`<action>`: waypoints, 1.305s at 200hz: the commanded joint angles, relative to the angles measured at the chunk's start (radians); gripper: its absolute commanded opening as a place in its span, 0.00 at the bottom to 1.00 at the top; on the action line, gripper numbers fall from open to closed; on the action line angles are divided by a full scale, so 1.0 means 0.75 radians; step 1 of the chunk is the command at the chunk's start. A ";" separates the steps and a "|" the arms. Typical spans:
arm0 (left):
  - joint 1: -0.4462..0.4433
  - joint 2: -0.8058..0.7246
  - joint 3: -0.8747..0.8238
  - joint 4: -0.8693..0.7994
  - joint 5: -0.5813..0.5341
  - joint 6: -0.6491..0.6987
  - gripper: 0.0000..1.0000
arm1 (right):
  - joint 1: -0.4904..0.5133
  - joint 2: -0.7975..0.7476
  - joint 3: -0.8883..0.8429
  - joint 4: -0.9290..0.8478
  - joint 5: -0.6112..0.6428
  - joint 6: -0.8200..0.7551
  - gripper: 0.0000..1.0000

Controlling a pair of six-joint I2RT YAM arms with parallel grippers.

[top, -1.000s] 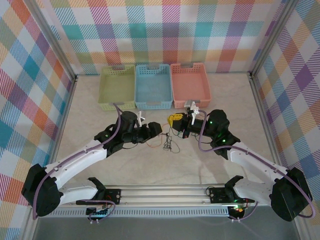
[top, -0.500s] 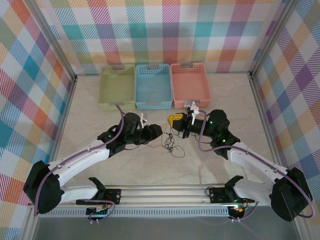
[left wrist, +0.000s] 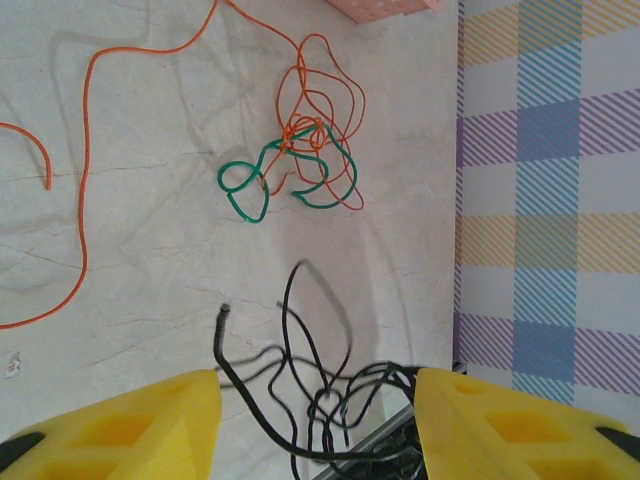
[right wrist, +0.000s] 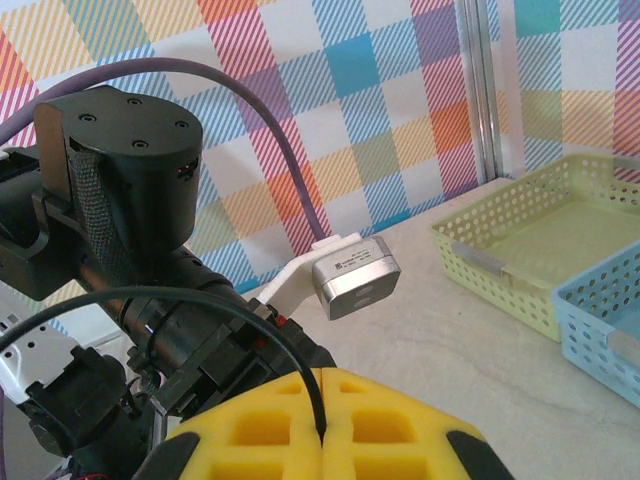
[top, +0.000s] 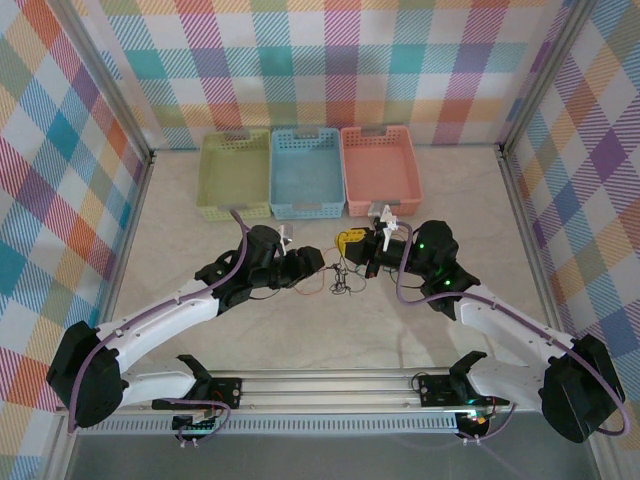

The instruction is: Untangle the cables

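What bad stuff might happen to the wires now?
The right pincer is shut on a black cable; pulling hard may tighten its loops instead of freeing them. The left pincer is open with black loops between its fingers, so closing could grab several strands.

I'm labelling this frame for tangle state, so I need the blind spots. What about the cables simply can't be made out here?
Top external: the cables are too thin to trace crossings.
Left wrist: the black cable is motion-blurred and runs off the bottom edge between the left claw's fingers; the orange cable is cut by the left edge.
Right wrist: the black cable pinched in the right claw runs off the left edge.
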 commanded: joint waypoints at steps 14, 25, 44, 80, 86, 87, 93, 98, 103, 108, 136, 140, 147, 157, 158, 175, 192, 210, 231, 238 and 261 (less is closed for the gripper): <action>-0.013 -0.058 -0.035 0.029 -0.023 -0.049 0.58 | -0.006 0.003 -0.007 0.060 -0.022 -0.029 0.00; -0.015 -0.072 -0.044 0.035 -0.023 -0.060 0.59 | -0.006 0.001 -0.009 0.061 -0.024 -0.031 0.00; -0.016 -0.098 -0.051 0.030 -0.033 -0.078 0.61 | -0.006 -0.007 -0.018 0.075 -0.023 -0.035 0.00; -0.018 -0.137 -0.068 0.054 -0.024 -0.127 0.68 | -0.006 -0.011 -0.030 0.114 -0.028 -0.036 0.00; -0.017 -0.141 -0.075 0.062 -0.023 -0.143 0.69 | -0.006 -0.013 -0.033 0.114 -0.030 -0.036 0.00; -0.018 -0.141 -0.077 0.064 -0.023 -0.147 0.70 | -0.006 -0.013 -0.033 0.114 -0.030 -0.037 0.00; -0.018 -0.145 -0.086 0.078 -0.025 -0.167 0.70 | -0.006 -0.014 -0.039 0.152 -0.032 -0.038 0.00; -0.021 -0.146 -0.093 0.091 -0.028 -0.185 0.71 | -0.006 -0.016 -0.045 0.169 -0.031 -0.042 0.00; -0.024 -0.150 -0.099 0.106 -0.029 -0.202 0.71 | -0.006 -0.019 -0.048 0.178 -0.030 -0.043 0.00; -0.025 -0.150 -0.105 0.117 -0.031 -0.220 0.71 | -0.006 -0.020 -0.053 0.183 -0.030 -0.043 0.00; -0.036 -0.147 -0.106 0.141 -0.037 -0.258 0.71 | -0.006 -0.029 -0.063 0.192 -0.030 -0.051 0.00; -0.038 -0.145 -0.105 0.144 -0.037 -0.259 0.71 | -0.006 -0.030 -0.065 0.196 -0.030 -0.050 0.00; -0.043 -0.137 -0.103 0.147 -0.039 -0.262 0.71 | -0.006 -0.030 -0.066 0.199 -0.030 -0.051 0.00; -0.051 -0.123 -0.099 0.153 -0.039 -0.265 0.71 | -0.006 -0.028 -0.067 0.203 -0.034 -0.053 0.00; -0.052 -0.121 -0.099 0.153 -0.039 -0.266 0.70 | -0.006 -0.028 -0.067 0.203 -0.033 -0.053 0.00; -0.065 -0.090 -0.104 0.180 -0.039 -0.278 0.69 | -0.006 -0.024 -0.066 0.209 -0.034 -0.052 0.00; -0.074 -0.058 -0.111 0.208 -0.039 -0.283 0.67 | -0.006 -0.020 -0.068 0.212 -0.040 -0.051 0.00; -0.077 -0.025 -0.111 0.231 -0.039 -0.287 0.62 | -0.006 -0.024 -0.072 0.214 -0.040 -0.050 0.00; -0.080 -0.006 -0.110 0.252 -0.061 -0.297 0.57 | -0.006 -0.027 -0.078 0.214 -0.040 -0.055 0.00; -0.080 -0.003 -0.109 0.257 -0.070 -0.299 0.55 | -0.006 -0.028 -0.077 0.214 -0.040 -0.055 0.00; -0.083 -0.001 -0.108 0.256 -0.099 -0.299 0.51 | -0.006 -0.027 -0.077 0.212 -0.040 -0.055 0.00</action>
